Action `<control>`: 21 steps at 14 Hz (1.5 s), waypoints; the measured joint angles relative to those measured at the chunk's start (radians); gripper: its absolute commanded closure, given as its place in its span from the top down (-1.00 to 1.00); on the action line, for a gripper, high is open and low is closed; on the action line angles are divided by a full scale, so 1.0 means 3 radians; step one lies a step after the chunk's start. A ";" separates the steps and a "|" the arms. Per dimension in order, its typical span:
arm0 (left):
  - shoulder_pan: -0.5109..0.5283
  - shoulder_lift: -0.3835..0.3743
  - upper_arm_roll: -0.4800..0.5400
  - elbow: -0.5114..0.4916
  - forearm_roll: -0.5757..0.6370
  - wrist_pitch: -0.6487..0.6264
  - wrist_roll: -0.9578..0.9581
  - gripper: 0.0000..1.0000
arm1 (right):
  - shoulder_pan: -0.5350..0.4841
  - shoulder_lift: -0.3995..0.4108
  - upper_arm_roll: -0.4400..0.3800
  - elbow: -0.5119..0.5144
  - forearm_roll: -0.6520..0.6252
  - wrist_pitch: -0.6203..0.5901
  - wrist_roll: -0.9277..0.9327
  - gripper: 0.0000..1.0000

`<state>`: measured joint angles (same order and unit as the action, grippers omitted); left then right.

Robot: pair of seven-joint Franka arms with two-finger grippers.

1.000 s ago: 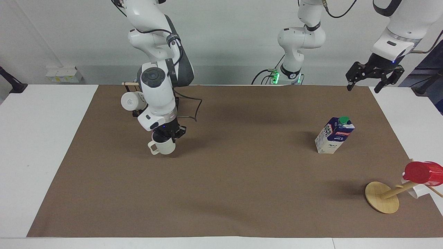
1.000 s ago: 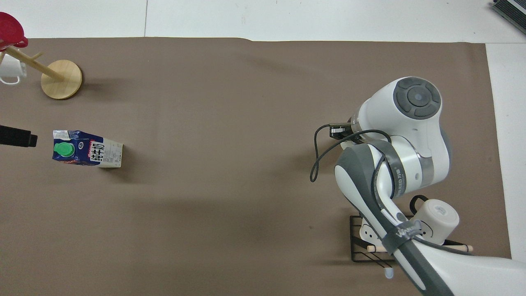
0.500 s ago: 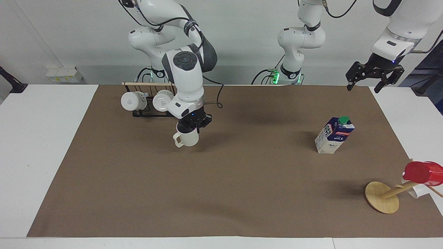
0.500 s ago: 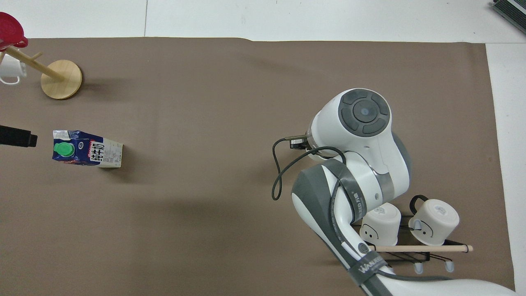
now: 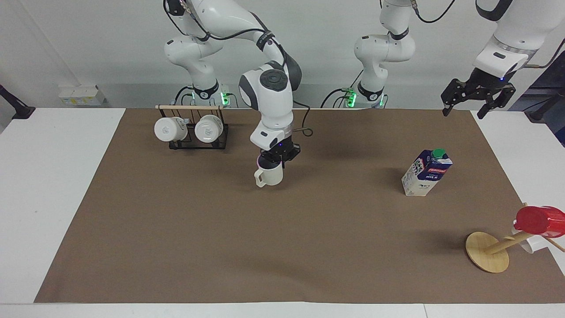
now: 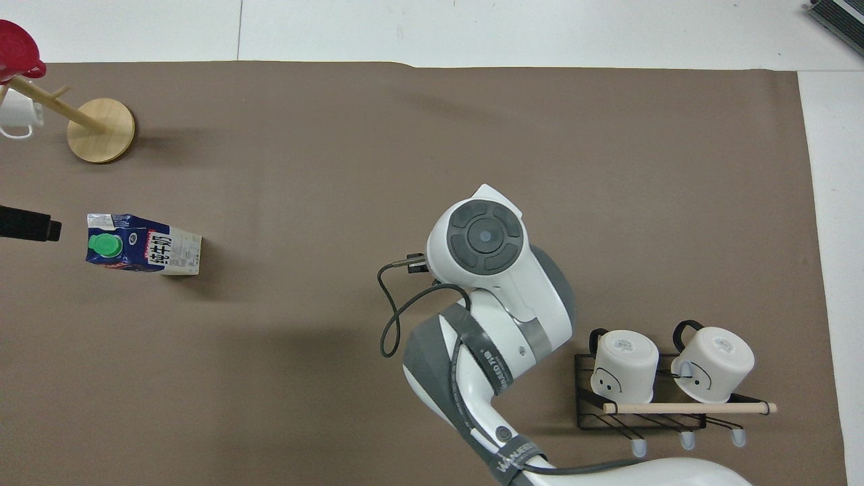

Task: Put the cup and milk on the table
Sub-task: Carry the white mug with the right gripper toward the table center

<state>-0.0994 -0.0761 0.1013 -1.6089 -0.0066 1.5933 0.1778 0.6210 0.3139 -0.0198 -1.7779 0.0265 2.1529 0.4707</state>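
2 white mugs (image 5: 190,128) hang on a black rack (image 5: 197,143) at the right arm's end; a wooden stand (image 5: 487,258) bears a red cup (image 5: 540,220) at the left arm's end.

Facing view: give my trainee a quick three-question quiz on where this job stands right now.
1. True or false: the right tool is shut on the cup.
2. The milk stands: A) on the brown sheet, B) on the rack, C) in the left tool.
3. How many white mugs hang on the rack?

Key: 1 true; 2 A; 3 two.
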 measured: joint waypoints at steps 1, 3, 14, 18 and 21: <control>0.0000 0.0000 0.0000 0.0000 0.0000 0.0000 0.0000 1.00 | 0.0052 0.0027 0.0001 -0.0010 0.0000 0.0000 0.0000 -1.00; 0.0000 0.0000 0.0000 0.0000 0.0000 0.0000 0.0000 1.00 | 0.0135 0.0048 0.0003 -0.0043 -0.0003 0.0013 0.0000 -1.00; 0.0000 0.0000 0.0000 0.0000 0.0000 0.0000 0.0000 1.00 | 0.0176 0.0083 -0.0003 -0.0211 -0.0155 0.0105 -0.0225 -1.00; 0.0000 0.0000 0.0003 0.0000 0.0000 -0.0026 0.0000 1.00 | 0.0168 0.0076 -0.0008 -0.0267 -0.0155 0.0183 -0.0272 -0.47; 0.0000 -0.0002 0.0014 0.0000 0.0000 -0.0066 0.0000 1.00 | 0.0161 0.0074 -0.0009 -0.0270 -0.0153 0.0184 -0.0267 0.82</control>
<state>-0.0993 -0.0768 0.1054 -1.6089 -0.0066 1.5736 0.1777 0.6693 0.3360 -0.0225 -1.8590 -0.0195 2.2080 0.3906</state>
